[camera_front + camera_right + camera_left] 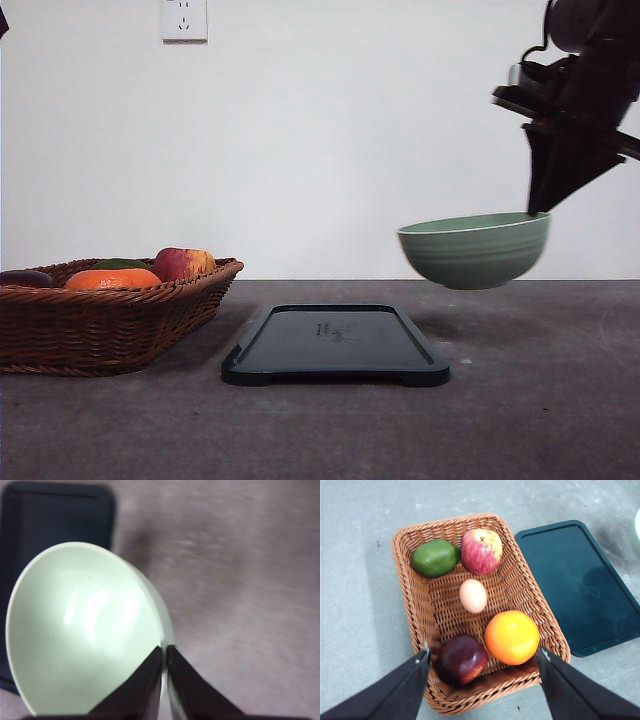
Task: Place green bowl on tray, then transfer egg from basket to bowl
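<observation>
The green bowl hangs in the air, up and to the right of the black tray, its right rim pinched by my right gripper. In the right wrist view the fingers clamp the bowl rim, with the tray beyond it. The egg lies in the middle of the wicker basket. My left gripper hovers open above the basket's near end, holding nothing. The basket sits at the table's left.
In the basket lie a green avocado, a red-yellow apple, an orange and a dark red fruit. The tray sits right beside the basket. A wall socket is on the wall behind.
</observation>
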Tool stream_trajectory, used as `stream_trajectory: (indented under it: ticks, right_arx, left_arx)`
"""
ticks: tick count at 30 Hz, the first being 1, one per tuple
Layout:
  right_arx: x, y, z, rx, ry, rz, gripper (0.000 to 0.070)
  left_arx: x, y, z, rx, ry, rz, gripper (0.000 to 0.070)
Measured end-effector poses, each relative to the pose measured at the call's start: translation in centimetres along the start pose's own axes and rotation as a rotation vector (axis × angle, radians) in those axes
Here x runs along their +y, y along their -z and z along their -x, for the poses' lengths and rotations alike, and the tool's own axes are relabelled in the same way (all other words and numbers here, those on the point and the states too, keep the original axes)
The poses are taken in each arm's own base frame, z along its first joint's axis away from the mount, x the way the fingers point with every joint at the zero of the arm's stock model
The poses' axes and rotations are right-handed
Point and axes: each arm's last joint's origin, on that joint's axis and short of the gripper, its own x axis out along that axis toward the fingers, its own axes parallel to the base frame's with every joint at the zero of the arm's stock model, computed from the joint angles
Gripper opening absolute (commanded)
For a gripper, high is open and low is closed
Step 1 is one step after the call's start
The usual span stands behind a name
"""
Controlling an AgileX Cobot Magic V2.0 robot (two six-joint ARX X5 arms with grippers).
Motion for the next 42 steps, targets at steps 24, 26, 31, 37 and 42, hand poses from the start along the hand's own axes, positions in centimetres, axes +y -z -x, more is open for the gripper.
stream_trajectory:
  ticks: [24, 26, 31, 37, 42]
  right_arx:
    - [8.4, -0.2, -7.1, 0.001, -0.192, 0.058, 0.0]
    - [8.5, -0.1, -8.0, 0.012, -0.189, 0.057, 0.0]
    - [8.3, 0.0, -9.6, 0.03, -0.176, 0.054, 0.0]
    - [8.1, 0.1, -10.5, 0.043, -0.146, 0.048, 0.0]
    - [8.1, 0.1, -10.5, 0.042, -0.152, 0.052, 0.0187]
  left_arx:
    - [0.0, 0.2, 0.0, 0.022, 0.002, 0.005, 0.0432]
    - [0.0, 0.2, 0.0, 0.023, 0.003, 0.005, 0.0432]
    - [0.0, 0.2, 0.0, 0.023, 0.003, 0.005, 0.0432]
    - [0.0, 0.2, 0.0, 0.023, 0.003, 0.005, 0.0432]
    - [0.0, 0.2, 0.0, 0.023, 0.003, 0.005, 0.0432]
